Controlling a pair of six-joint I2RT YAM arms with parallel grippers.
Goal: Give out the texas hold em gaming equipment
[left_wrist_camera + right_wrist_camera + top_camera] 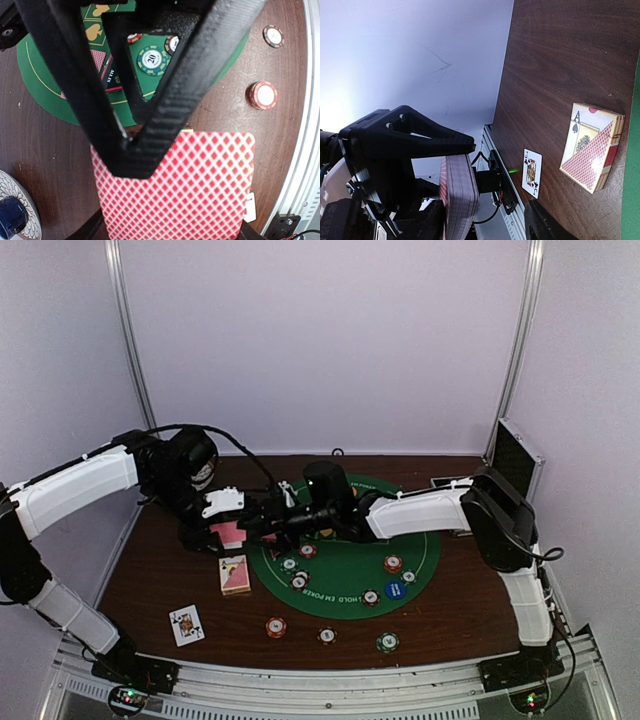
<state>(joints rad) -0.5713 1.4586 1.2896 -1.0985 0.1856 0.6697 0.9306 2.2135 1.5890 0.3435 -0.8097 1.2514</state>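
Observation:
My left gripper [222, 530] is shut on a deck of red-backed playing cards [231, 533], held above the table's left side. In the left wrist view the deck's diamond back [200, 190] fills the bottom. My right gripper [264, 525] reaches in from the right with its jaws apart around the deck. In the right wrist view the deck [460, 195] is edge-on, with a gap to the right-hand finger [545, 225]. One right finger [165, 100] lies over the deck's back. A face-up jack [186, 624] and a card box [235, 574] lie on the wood. Several striped chips [393, 564] sit on the green mat [345, 610].
Three chips [275, 627] [327, 636] [388, 642] lie on the wood near the front edge. A blue disc [395, 590] is on the mat. The open chip case [513, 455] stands at the back right. A dark cup on a patterned plate [12, 212] sits left of the deck.

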